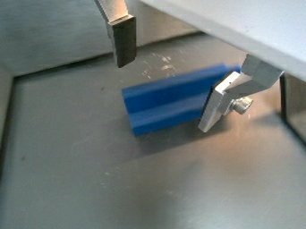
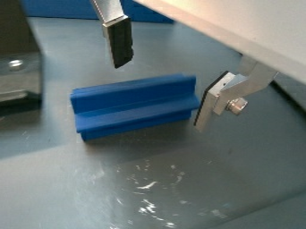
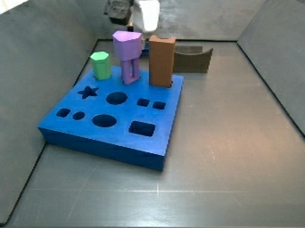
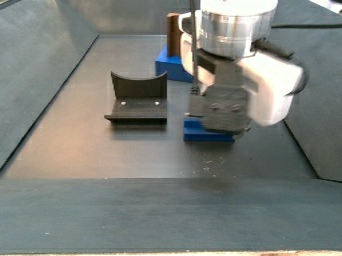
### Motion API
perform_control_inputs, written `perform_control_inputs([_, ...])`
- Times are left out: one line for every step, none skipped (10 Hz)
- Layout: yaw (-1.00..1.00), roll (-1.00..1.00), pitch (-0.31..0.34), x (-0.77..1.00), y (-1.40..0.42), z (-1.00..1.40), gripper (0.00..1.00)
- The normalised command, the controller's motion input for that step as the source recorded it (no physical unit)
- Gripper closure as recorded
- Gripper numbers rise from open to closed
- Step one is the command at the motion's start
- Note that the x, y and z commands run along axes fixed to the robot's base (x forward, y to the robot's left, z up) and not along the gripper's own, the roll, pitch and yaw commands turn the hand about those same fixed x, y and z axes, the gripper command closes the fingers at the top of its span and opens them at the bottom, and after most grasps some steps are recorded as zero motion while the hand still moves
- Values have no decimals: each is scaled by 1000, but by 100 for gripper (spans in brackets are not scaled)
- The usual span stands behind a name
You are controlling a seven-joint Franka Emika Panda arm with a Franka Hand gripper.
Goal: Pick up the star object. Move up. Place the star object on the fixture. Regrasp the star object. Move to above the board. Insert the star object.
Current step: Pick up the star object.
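The gripper (image 2: 165, 79) hangs with its silver fingers (image 2: 116, 38) spread apart and nothing between them, directly over the star object (image 2: 134, 106), which lies flat on its side on the grey worktop (image 2: 167, 188). In a side view the star object (image 4: 209, 132) lies at the near end of the board (image 4: 171, 65), right of the fixture (image 4: 136, 101), mostly hidden under the gripper (image 4: 214, 110).

The step in hand looks like the first pick. To do it well, turn the gripper to line up with the peg, then descend straight until the pads bracket the peg's long ridged sides, centre along its length, then close squarely so it does not roll or skid. Whether the fingers sit evenly about the peg is hard to judge from these angles. In the far side view, the green peg (image 3: 102, 65), purple peg (image 3: 127, 55) and orange-brown peg (image 3: 162, 61) stand on the board (image 3: 110, 120), clear of this grasp.
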Motion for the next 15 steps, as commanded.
perform_control_inputs([-880, -174, -181, -6, -51, -380, 0])
perform_control_inputs([-769, -306, -234, 0, -3, -189, 0])
perform_control_inputs([-683, -397, -240, 9, 0, -69, 0])
perform_control_inputs([-640, -433, -163, 23, 0, -89, 0])
perform_control_inputs([-551, -441, -77, 17, 20, -183, 0])
perform_control_inputs([-523, -404, -57, 0, 80, -249, 0])
perform_control_inputs([-497, -357, -70, 46, 163, -346, 0])
perform_control_inputs([-483, -329, -74, 71, 200, -389, 0])
perform_control_inputs([-349, -366, -96, 0, 220, -337, 0])
perform_control_inputs([-306, -239, -104, 0, 51, -140, 0])
perform_control_inputs([0, -89, -83, 0, 60, -31, 0])
perform_control_inputs([0, -6, -9, 0, 0, 0, 0])
perform_control_inputs([0, 0, 0, 0, 0, 0, 0])
perform_control_inputs([0, 0, 0, 0, 0, 0, 100])
perform_control_inputs([0, 0, 0, 0, 0, 0, 100])
